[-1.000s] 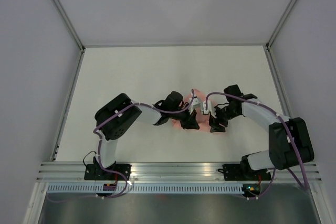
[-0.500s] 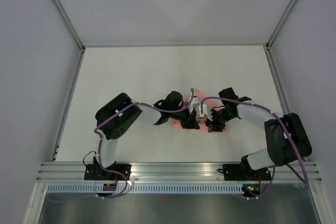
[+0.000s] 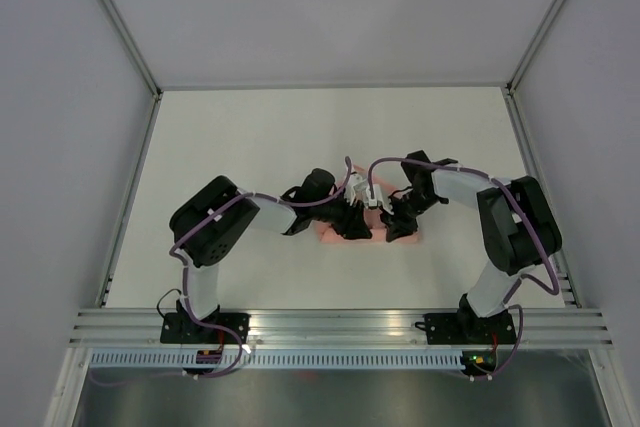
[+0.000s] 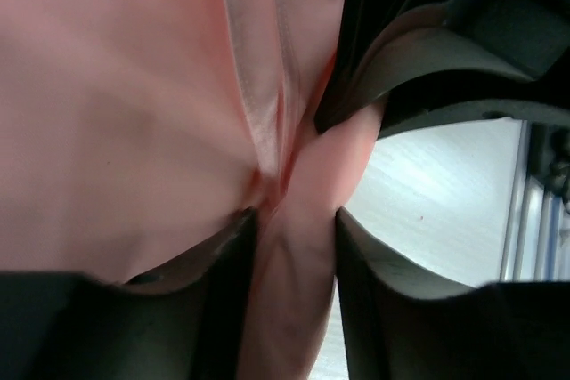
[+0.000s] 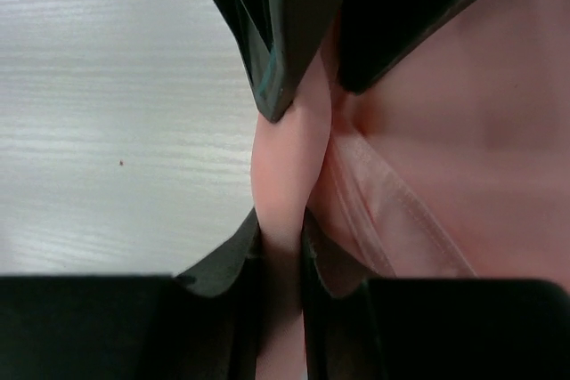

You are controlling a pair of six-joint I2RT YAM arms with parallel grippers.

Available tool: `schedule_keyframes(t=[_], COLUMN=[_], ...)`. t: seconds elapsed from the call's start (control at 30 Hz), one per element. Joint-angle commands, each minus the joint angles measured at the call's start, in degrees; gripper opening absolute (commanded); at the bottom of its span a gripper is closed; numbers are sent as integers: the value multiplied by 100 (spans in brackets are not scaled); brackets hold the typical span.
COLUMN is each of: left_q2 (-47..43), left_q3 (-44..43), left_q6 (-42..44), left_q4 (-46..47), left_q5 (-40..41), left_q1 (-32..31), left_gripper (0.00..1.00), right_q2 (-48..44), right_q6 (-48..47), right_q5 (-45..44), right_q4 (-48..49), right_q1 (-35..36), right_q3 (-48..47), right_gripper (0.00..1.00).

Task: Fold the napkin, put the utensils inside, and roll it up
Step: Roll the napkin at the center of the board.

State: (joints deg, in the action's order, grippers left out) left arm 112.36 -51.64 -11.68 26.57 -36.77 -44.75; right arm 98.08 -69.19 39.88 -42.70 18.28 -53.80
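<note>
The pale pink napkin (image 3: 376, 237) lies with its near edge rolled and a wide flat part still spread out behind it on the white table, between my two grippers. My left gripper (image 3: 352, 225) has its fingers on both sides of a thick rolled ridge of the cloth (image 4: 294, 300). From the other side my right gripper (image 3: 397, 229) pinches a thinner fold of the same ridge (image 5: 283, 157). In the left wrist view the gripper (image 4: 294, 215) faces the right gripper's dark fingers (image 4: 427, 68) close above. In the right wrist view the gripper (image 5: 281, 220) faces the left fingers (image 5: 303, 15). The utensils are hidden.
The white table (image 3: 250, 147) is walled by grey panels at the back and both sides, with metal posts in the corners. An aluminium rail (image 3: 340, 327) runs along the near edge. Purple cables arch over both wrists near the napkin.
Both arms have shifted left and slightly farther back, and more of the pink napkin shows. The right jaws have come in onto the fold. The left jaws have widened a little.
</note>
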Motion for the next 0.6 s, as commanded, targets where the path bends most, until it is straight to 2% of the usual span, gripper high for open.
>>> schedule_keyframes(t=[0.0, 0.57], left_q2=[-161, -1242], left_q3=[356, 1155], left_q6=[825, 1151], left_q4=[-337, 611], left_q5=[609, 2244], left_q1=[-236, -139], left_gripper=[51, 55], right_q2=[605, 2425], right_q6=[713, 670], right_q5=[-217, 20], right_q4=[-475, -1978], right_q1=[-79, -273], right_q3=[-332, -1861], right_gripper=[5, 2])
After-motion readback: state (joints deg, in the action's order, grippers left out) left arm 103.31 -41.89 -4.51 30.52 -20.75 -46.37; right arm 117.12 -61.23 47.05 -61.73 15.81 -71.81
